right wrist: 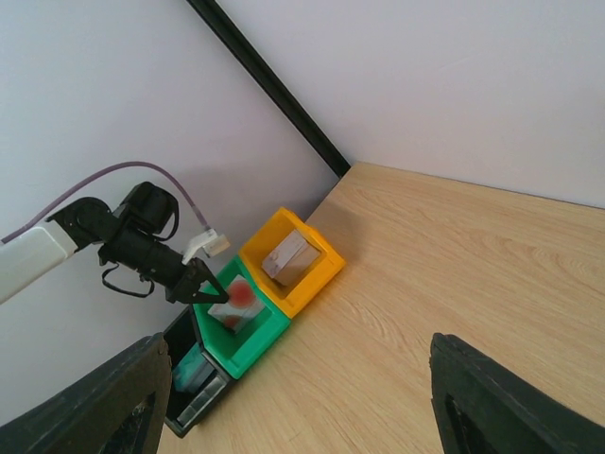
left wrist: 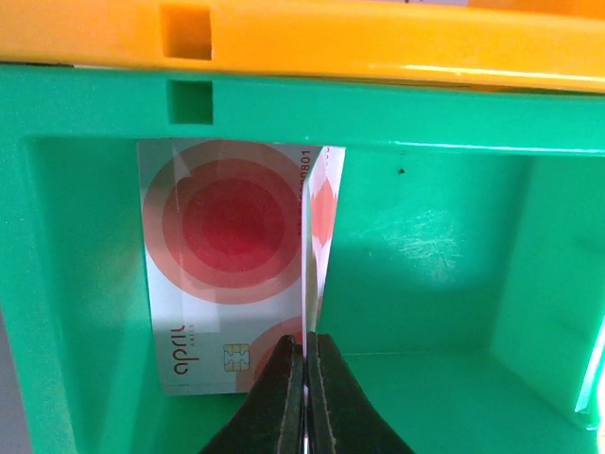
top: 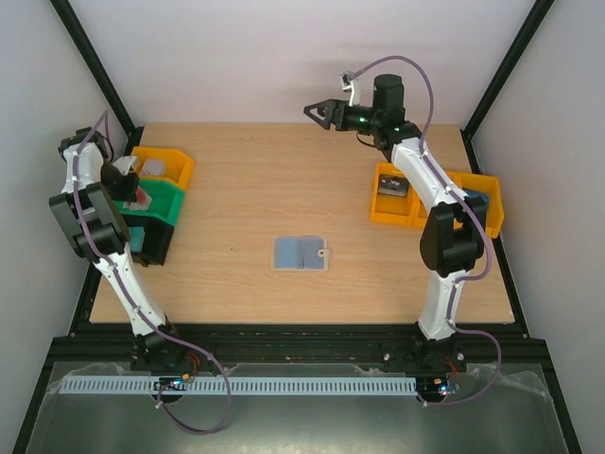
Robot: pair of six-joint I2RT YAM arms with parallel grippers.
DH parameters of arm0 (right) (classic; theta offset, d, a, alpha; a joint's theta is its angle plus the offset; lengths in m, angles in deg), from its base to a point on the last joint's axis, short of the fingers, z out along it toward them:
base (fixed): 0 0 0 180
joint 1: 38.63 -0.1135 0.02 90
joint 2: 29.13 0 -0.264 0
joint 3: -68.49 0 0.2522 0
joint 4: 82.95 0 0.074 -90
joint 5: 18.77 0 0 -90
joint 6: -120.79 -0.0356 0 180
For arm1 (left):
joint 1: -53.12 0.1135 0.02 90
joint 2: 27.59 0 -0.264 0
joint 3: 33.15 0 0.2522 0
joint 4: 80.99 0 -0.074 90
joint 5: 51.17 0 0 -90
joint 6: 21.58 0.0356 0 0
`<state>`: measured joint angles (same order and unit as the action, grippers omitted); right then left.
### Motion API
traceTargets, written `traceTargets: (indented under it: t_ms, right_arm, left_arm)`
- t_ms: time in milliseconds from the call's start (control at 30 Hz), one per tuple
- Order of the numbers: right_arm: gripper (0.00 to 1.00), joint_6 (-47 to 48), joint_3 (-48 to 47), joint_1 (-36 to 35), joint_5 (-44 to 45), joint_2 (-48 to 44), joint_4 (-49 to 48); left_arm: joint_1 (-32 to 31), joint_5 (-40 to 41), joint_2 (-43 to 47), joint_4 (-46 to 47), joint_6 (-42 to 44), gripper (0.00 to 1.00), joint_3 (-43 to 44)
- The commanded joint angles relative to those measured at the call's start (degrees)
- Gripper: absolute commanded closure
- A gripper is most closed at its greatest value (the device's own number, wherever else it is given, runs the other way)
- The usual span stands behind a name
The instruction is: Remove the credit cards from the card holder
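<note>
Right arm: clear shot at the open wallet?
Probably yes. The wallet lies alone mid-table; right gripper is open, raised at the far edge; left gripper holds a card in the green bin.

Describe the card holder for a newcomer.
On the light wooden table, look near its middle. The small flat card holder lies open, blue inside up, snap tab on one edge; the yellow plastic bins stand boxy at the sides.

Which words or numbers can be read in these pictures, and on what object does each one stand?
"april": on the credit card in the green bin.
Small print under it: too blurred.
Digits on its edge: partly cut, unclear.
Other views: no readable text.
</note>
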<state>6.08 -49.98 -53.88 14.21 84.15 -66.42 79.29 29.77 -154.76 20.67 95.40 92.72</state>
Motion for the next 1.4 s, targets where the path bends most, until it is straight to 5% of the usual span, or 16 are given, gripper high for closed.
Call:
traceTargets:
  t_ms: [0, 167, 300, 467, 567, 767, 933, 1367]
  right_arm:
    - [0.27, -0.5, -2.5, -0.2, -1.6, 0.0, 0.2]
    - [0.27, -0.7, -3.0, -0.2, -2.0, 0.0, 0.1]
    - [0.27, -1.2, -3.3, -0.2, -2.7, 0.1, -0.5]
    - [0.27, -1.7, -3.4, -0.2, -3.4, 0.2, -1.1]
    - [0.27, -1.9, -3.4, -0.2, -3.7, 0.3, -1.3]
    - [0.27, -2.1, -3.4, -0.2, -4.2, 0.6, -1.2]
    - [0.27, -1.9, -3.6, -0.2, -4.5, 0.5, -1.1]
    - [0.28, -1.1, -3.4, -0.1, -4.3, 0.2, 0.3]
  left_arm:
    - [0.7, 2.0, -2.1, 1.7, -0.8, 0.98, 0.0]
    - [1.0, 10.4, -2.2, 5.7, -3.2, 0.96, 2.0]
    - [0.9, 13.3, -1.4, 7.9, -3.4, 0.73, 2.7]
    - [0.8, 14.1, -0.5, 8.5, -4.3, 0.58, 2.8]
    - [0.4, 12.7, 1.1, 9.6, -4.0, 0.6, 2.9]
    - [-3.9, -4.2, 6.9, 4.4, 6.8, 0.72, -3.1]
    - [-6.3, 4.7, 4.7, 6.3, 5.1, 0.91, -9.0]
    - [-7.9, 20.2, 3.6, 20.4, 4.5, 0.92, -16.5]
